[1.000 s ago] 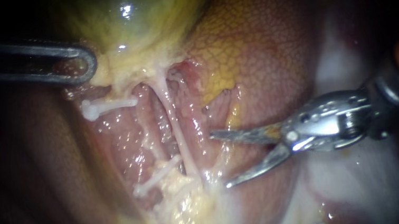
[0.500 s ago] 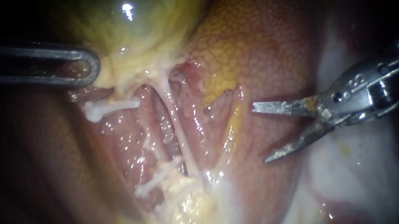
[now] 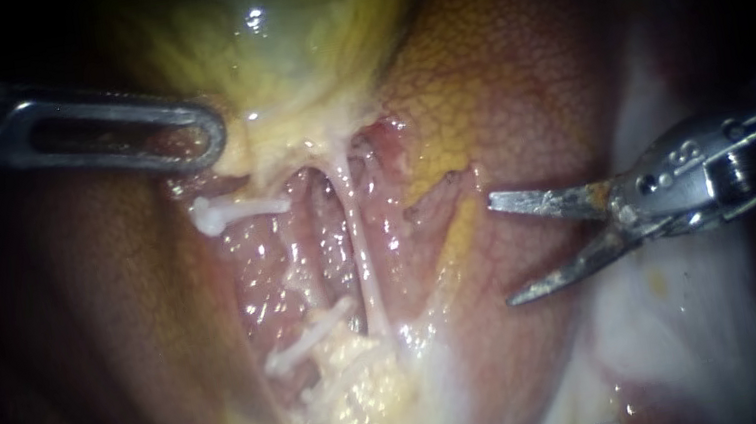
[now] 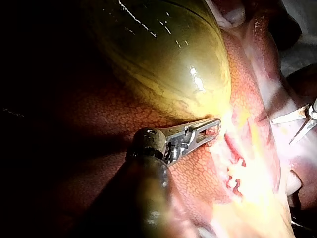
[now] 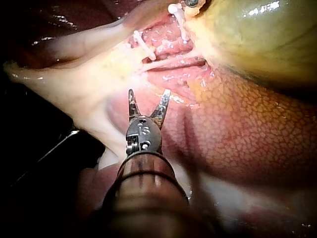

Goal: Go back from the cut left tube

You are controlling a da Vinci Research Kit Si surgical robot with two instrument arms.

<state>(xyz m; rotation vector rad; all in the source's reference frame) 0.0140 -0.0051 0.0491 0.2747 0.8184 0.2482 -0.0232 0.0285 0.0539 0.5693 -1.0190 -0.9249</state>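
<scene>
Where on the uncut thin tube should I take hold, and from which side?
Probably its bare mid-span: the tube runs taut and upright between gallbladder and lower clips. Come from the endoscope view's right; clips crowd its left.

Liver (image 3: pixel 520 88) serves as the bed, mottled orange-brown, centre to right of frame; gallbladder (image 3: pixel 271 47) lies on it, top centre; below it a raw pink hollow; thin pale tube (image 3: pixel 363 255) runs down it; upper clip (image 3: pixel 236 207) left-centre; lower clip (image 3: pixel 302 340) toward bottom centre.
</scene>
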